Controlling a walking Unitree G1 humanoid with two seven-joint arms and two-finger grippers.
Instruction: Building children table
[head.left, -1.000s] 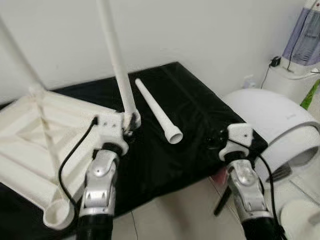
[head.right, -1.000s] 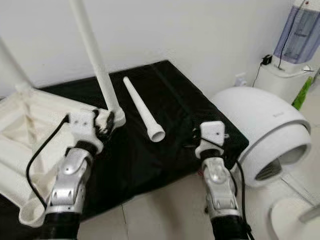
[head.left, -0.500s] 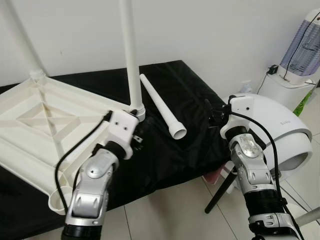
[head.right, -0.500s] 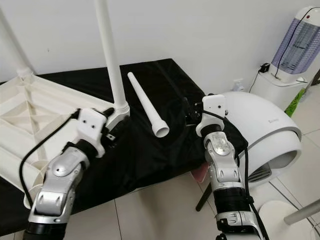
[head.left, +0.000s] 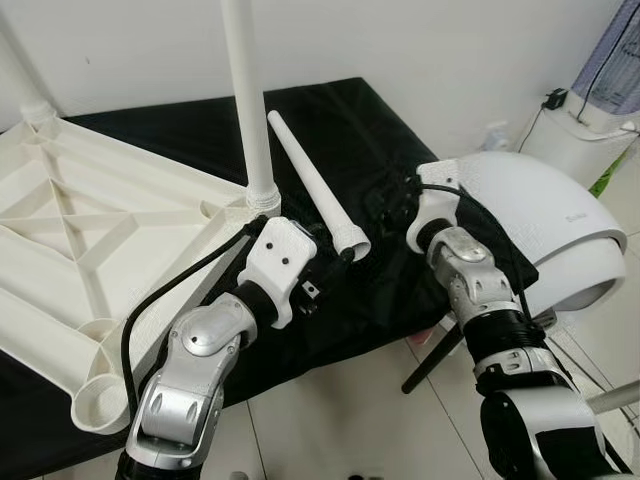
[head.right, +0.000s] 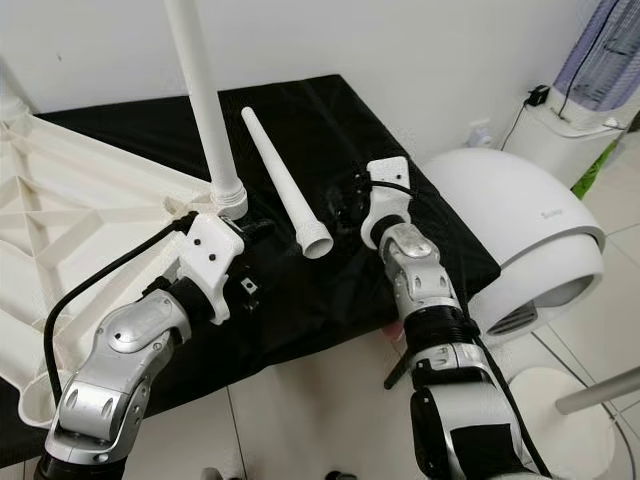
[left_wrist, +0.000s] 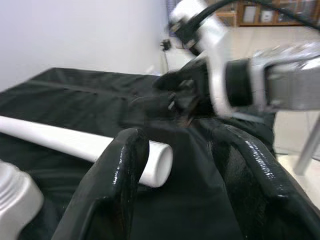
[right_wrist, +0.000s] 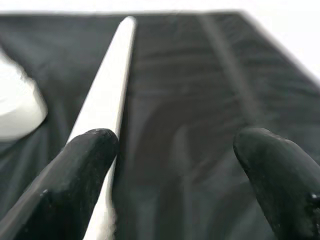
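Progress partial: white table frame (head.left: 90, 250) lies upside down on black cloth (head.right: 320, 130), two legs (head.left: 245, 100) upright in corner sockets. Loose leg (head.right: 282, 180) on cloth at frame's 3 o'clock, still unfitted. Left tool (left_wrist: 175, 165) spread, empty, near its wide end. Right tool (right_wrist: 175, 165) spread, leg beside one finger.

You face a plain white wall (head.left: 420, 50) with a surface draped in black cloth (head.left: 200, 150) pushed against it. The floor (head.right: 300, 420) is pale tile with thin grout lines. To your right sits a white domed unit (head.left: 560, 220) with a dark opening on its low side. Behind it stands a white base (head.left: 575, 145) with a black cable (head.left: 530, 130) running down the wall.
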